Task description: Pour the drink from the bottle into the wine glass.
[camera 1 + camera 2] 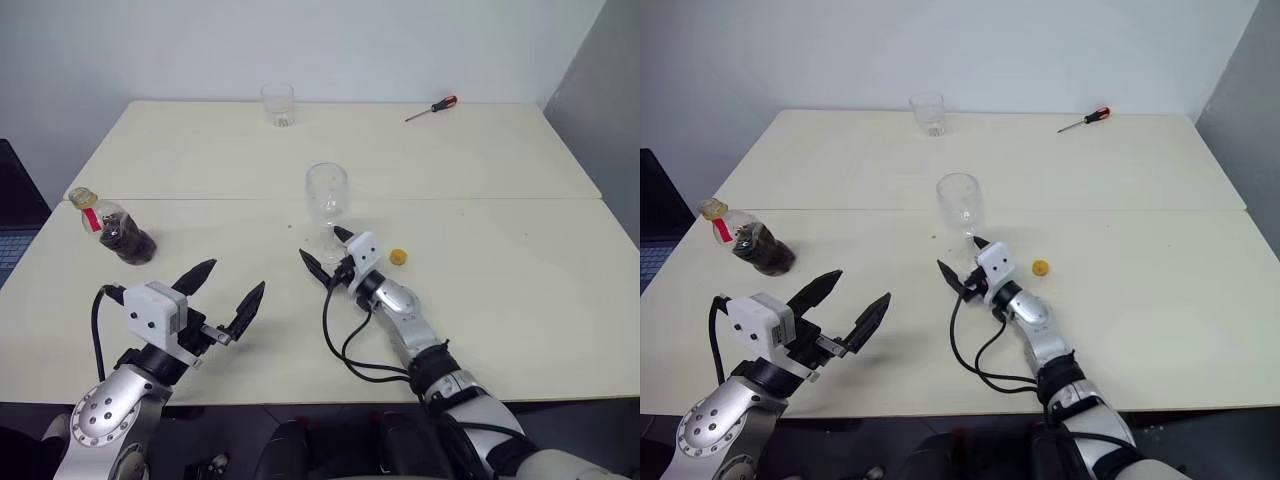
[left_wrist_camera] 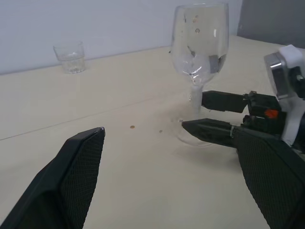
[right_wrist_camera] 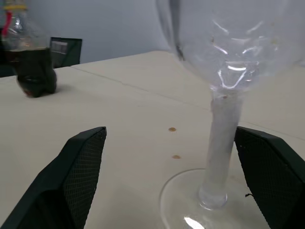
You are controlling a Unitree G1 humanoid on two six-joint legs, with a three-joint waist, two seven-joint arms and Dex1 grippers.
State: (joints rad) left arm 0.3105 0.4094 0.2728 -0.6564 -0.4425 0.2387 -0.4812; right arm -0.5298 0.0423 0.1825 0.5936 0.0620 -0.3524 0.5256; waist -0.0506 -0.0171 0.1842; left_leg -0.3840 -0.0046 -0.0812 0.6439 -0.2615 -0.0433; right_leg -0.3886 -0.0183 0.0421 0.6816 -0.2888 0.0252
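The wine glass (image 1: pixel 326 195) stands upright and empty near the table's middle. My right gripper (image 1: pixel 327 251) is open at table height, one finger on each side of the glass's foot. In the right wrist view the stem (image 3: pixel 220 143) stands between the fingers and neither touches it. The bottle (image 1: pixel 112 230) stands at the table's left edge, yellow at its top, a red strip at its neck, the dark drink (image 3: pixel 31 71) in its lower half. My left gripper (image 1: pixel 225 292) hovers open and empty over the near left of the table, apart from the bottle.
A small yellow cap (image 1: pixel 398 257) lies on the table just right of my right gripper. A short clear tumbler (image 1: pixel 278 104) stands at the far edge, and a red-handled screwdriver (image 1: pixel 432 108) lies at the far right. A seam (image 1: pixel 500 199) crosses the tabletop.
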